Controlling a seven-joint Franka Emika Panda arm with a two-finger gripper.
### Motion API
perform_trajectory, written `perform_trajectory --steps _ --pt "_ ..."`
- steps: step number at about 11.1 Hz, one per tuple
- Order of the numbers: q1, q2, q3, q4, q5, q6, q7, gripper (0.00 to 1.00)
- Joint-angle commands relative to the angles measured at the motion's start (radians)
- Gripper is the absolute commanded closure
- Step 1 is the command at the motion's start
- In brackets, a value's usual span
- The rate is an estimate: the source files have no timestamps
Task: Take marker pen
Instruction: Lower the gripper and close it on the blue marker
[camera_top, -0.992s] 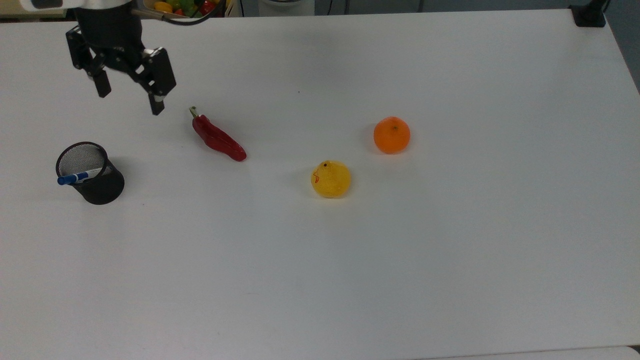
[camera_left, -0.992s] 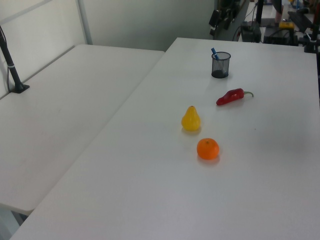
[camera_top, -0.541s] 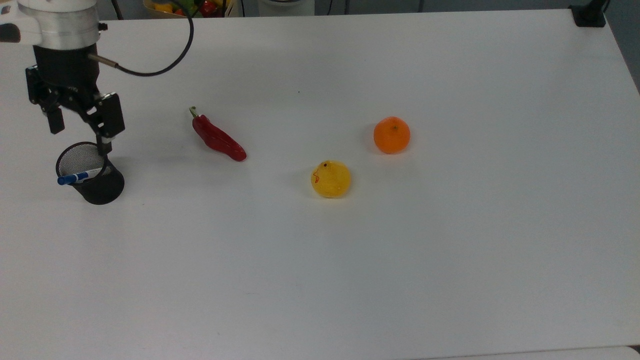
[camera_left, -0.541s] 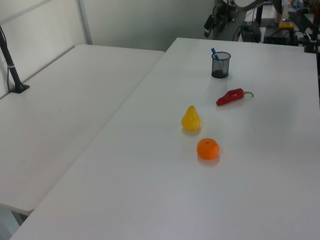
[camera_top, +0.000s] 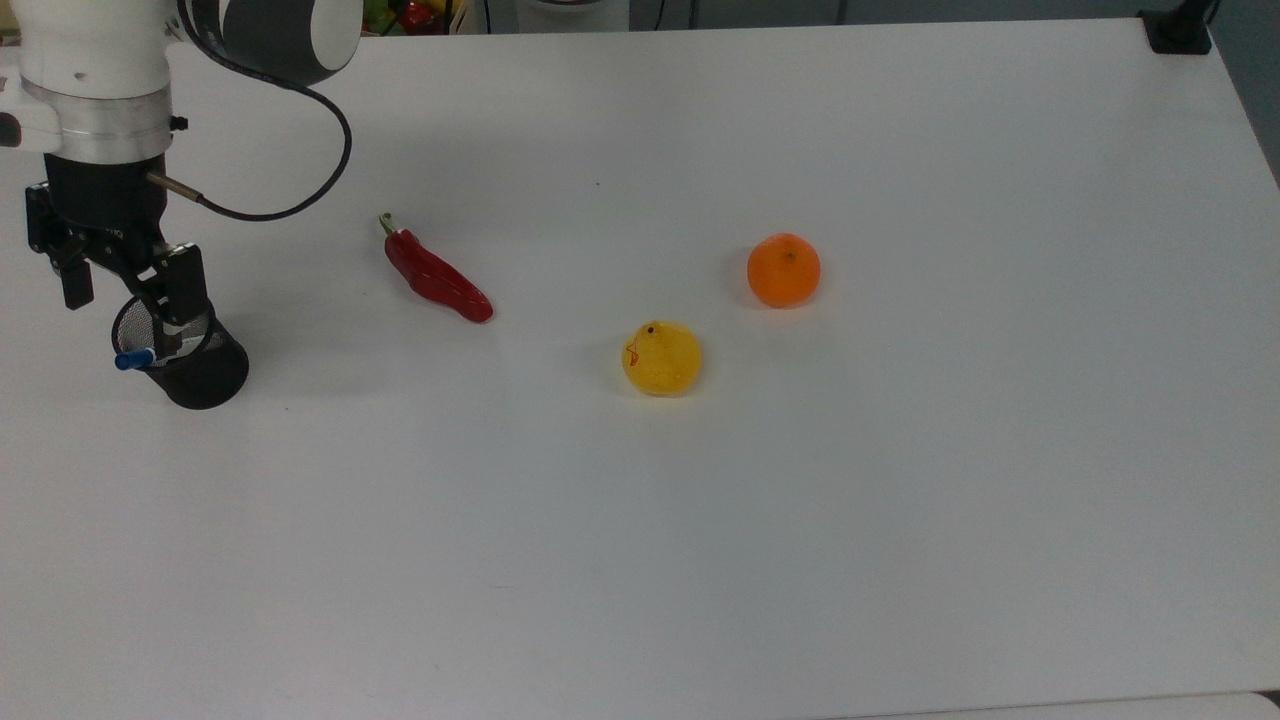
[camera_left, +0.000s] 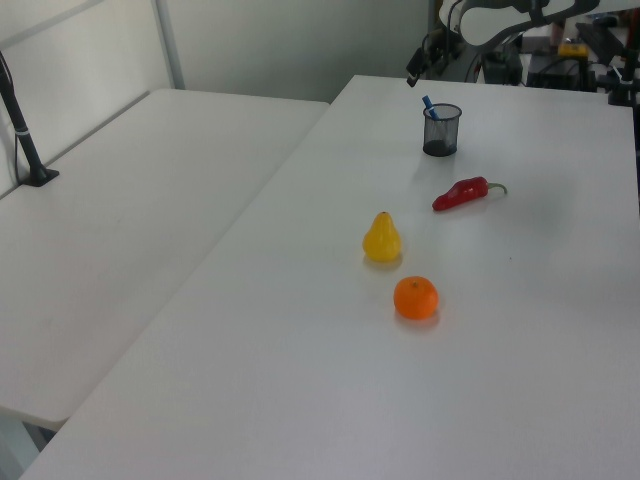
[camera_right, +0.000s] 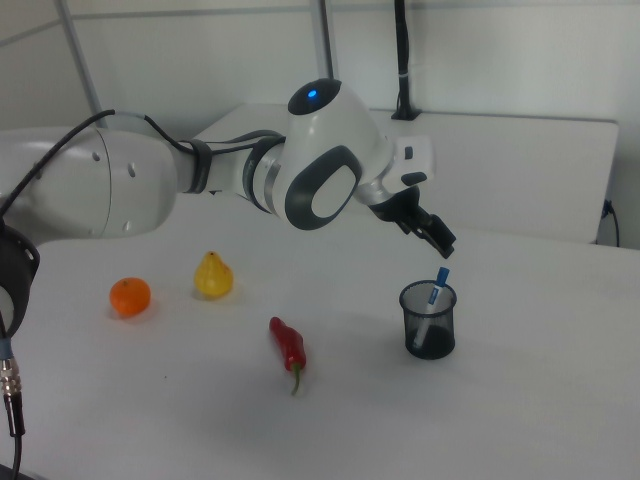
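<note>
The gripper (camera_top: 125, 298) hung spread wide and empty over the black mesh cup (camera_top: 205, 372). The marker pen (camera_top: 136, 357) stood tilted inside that cup just below the fingers, its blue cap leaning out over the rim between them in the top view. To my eye the risk was plain: one finger (camera_top: 185, 295) seemed to sit right over the rim, so a straight descent could strike the mesh and tip the light cup, or the fingers might nip the cap off-centre and drag the cup up with it.

Marker pen (camera_top: 135, 357) stands in cup (camera_top: 200, 375), gripper (camera_top: 122, 302) above
</note>
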Motion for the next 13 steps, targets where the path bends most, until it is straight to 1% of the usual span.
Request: perform_trajectory --steps 1,2,3,6,8,9,10,11,12,13 --pt "-0.012 0.051 -0.003 0.009 -0.049 0.099 -0.020 0.01" --pt "-0.021 0.063 -0.003 0.011 -0.075 0.113 -0.019 0.01" --pt "-0.030 0.071 -0.003 0.012 -0.081 0.130 -0.019 0.01" --pt "-0.029 0.093 -0.003 0.009 -0.083 0.152 -0.014 0.00" --pt "-0.013 0.093 -0.001 0.002 -0.089 0.150 -0.008 0.00" --pt "-0.009 0.093 -0.001 0.000 -0.089 0.149 -0.008 0.04" --pt "-0.007 0.093 -0.003 -0.012 -0.091 0.149 -0.008 0.24" --pt "-0.006 0.093 -0.003 -0.020 -0.091 0.149 -0.008 0.32" --pt "-0.006 0.093 -0.003 -0.024 -0.095 0.149 -0.008 0.37" --pt "-0.006 0.093 -0.003 -0.030 -0.120 0.149 -0.008 0.47"
